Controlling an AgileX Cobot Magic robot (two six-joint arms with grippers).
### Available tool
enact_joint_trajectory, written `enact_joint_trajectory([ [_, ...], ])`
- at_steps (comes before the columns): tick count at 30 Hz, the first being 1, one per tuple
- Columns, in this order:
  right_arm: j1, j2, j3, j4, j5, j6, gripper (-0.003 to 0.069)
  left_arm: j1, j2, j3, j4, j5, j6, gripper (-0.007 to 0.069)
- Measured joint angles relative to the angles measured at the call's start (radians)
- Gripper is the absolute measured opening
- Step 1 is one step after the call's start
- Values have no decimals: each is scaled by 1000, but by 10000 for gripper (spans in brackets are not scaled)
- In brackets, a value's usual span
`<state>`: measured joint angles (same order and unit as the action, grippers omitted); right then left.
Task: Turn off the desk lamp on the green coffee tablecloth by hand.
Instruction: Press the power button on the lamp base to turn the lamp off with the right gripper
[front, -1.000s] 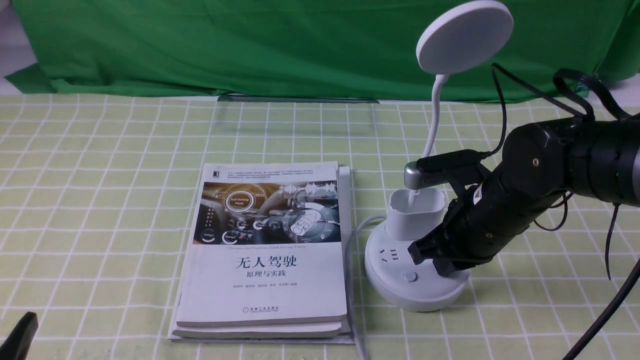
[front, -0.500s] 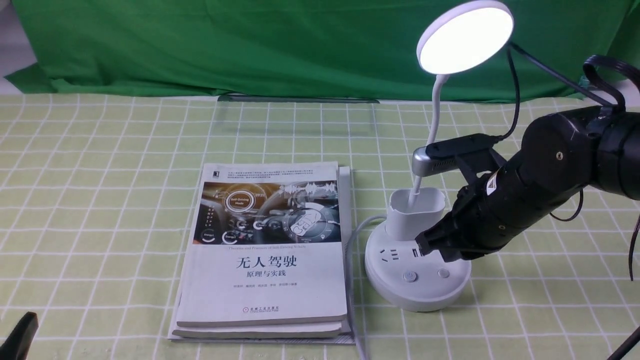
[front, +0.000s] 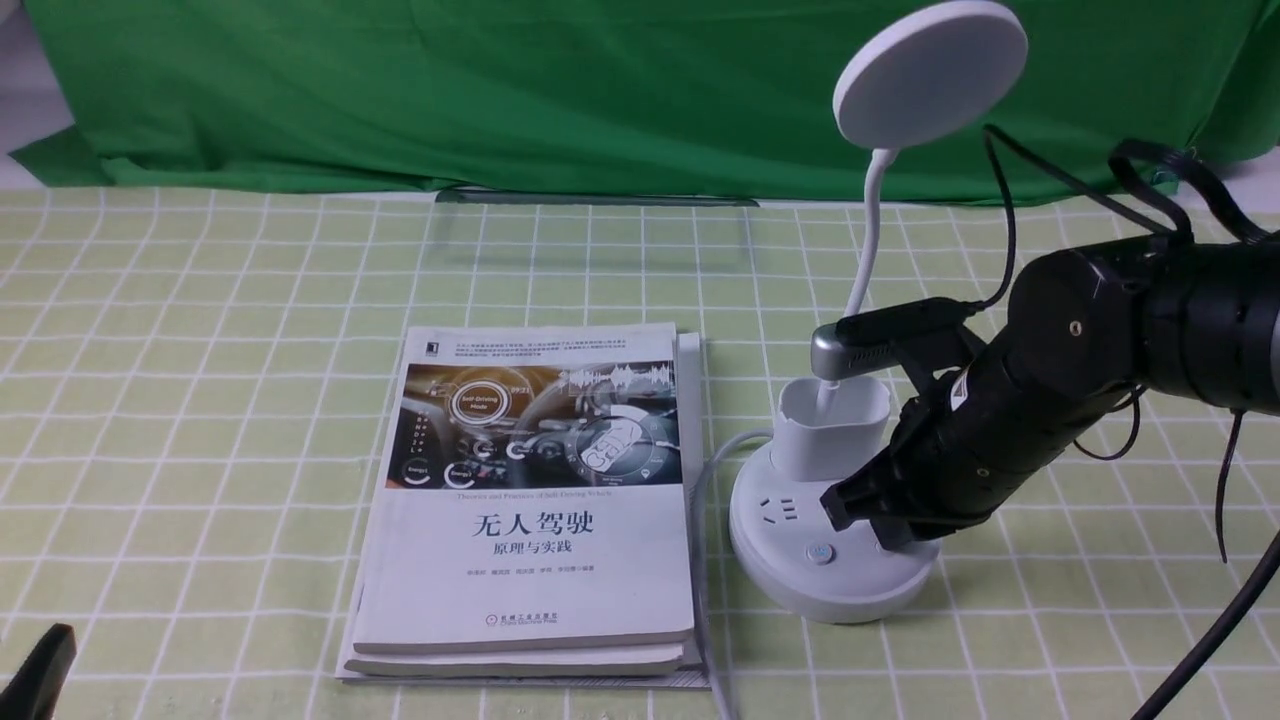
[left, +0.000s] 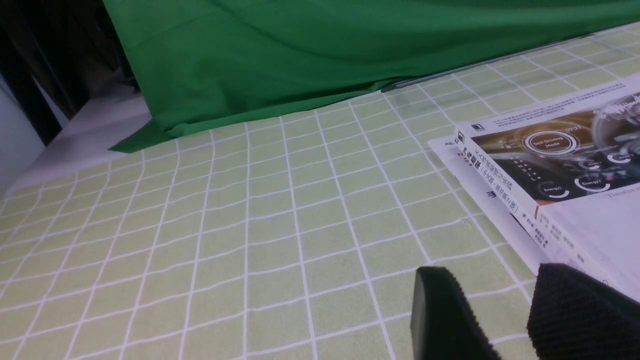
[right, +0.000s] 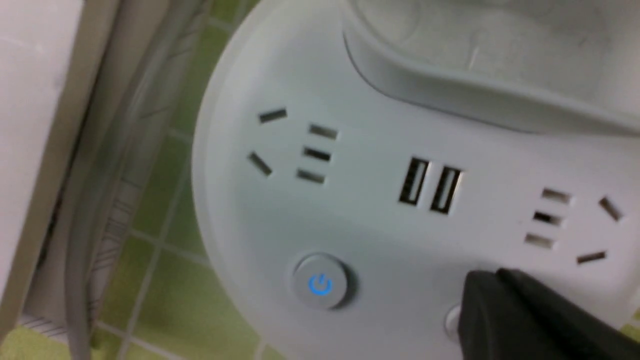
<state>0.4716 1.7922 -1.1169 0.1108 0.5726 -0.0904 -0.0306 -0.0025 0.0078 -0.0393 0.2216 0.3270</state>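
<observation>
The top book (front: 530, 500) of a stack left of centre in the front view is a white paperback titled "无人驾驶 原理与实践". Its dashboard cover photo carries the words "Self-Driving Mode", and the smaller print is too fine to read. At least one more book lies under it.

Just right of the stack stands the white desk lamp (front: 832, 432) on the pale yellow-green tablecloth with a white grid (front: 200, 400). Its flat disc head, at the upper right against the plain dark green backdrop cloth (front: 500, 90), is grey and unlit. In the right wrist view the round lamp base (right: 360, 230) shows two five-slot socket groups, two USB ports (right: 430, 182) and two buttons. One round button (right: 320, 285) bears a glowing blue power symbol. The second button (right: 451, 320) is mostly covered by the dark fingertips, with only its edge showing.

The right gripper (front: 870, 520) has its fingers drawn together with no gap and holds nothing, and its tip rests on the base's right front. A silver-grey bar camera (front: 880, 340) sits above it. One grey cable (front: 700, 560) runs between the books and the base.

The left gripper (left: 500, 280) stands slightly parted and empty, with cloth visible between its two ribbed black fingers (left: 575, 310), at the lower left corner of the front view.
</observation>
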Motion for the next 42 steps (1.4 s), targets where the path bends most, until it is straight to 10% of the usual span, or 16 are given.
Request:
enact_joint_trajectory([
  [42, 0, -31, 9, -2, 27, -1, 44, 0, 0, 0, 0, 0, 0, 243],
])
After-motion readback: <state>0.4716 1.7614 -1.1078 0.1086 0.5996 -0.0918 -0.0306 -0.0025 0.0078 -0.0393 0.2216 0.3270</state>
